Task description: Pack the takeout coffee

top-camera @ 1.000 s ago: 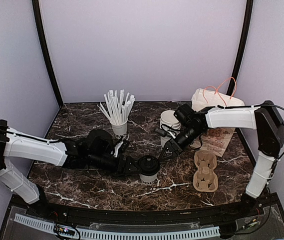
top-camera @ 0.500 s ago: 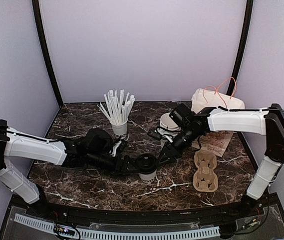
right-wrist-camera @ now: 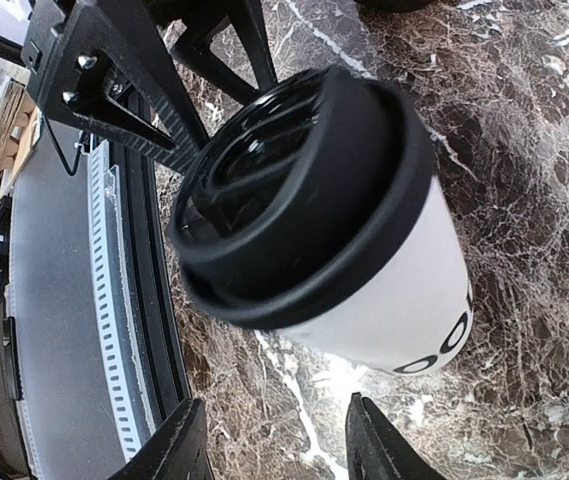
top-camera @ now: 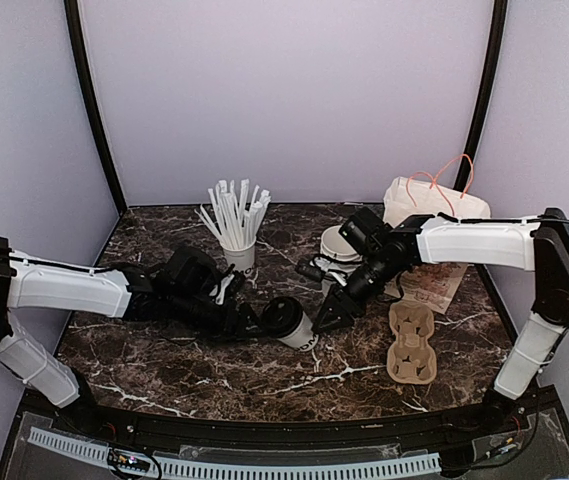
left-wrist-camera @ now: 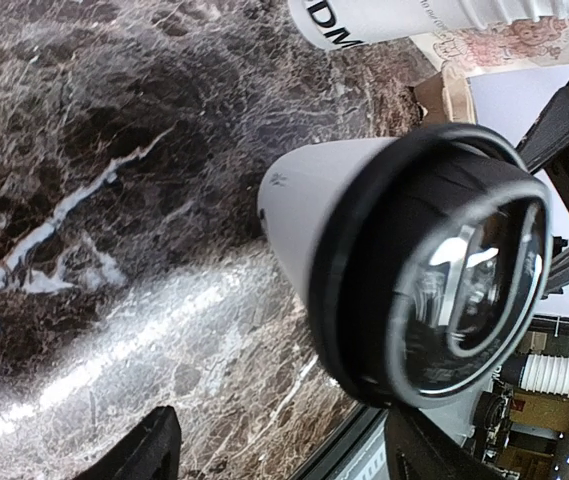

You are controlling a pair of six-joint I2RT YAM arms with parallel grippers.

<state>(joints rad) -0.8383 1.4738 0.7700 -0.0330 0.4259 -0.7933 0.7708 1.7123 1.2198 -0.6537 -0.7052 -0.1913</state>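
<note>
Where lilac walls [top-camera: 284, 100] enclose it | dark marble table [top-camera: 164, 360] | takeout coffee [top-camera: 289, 322] tilted

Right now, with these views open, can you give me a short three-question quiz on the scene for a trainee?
1. True or false: the takeout coffee stands upright on the table.
2. In the top view, the cup of straws stands: A) behind the coffee, to its left; B) in front of it, to its right; C) on top of it.
3. Fill in: the coffee's black lid tips toward the robot's ____ side.
Key: 1 false, it is tilted; 2 A; 3 left.
</note>
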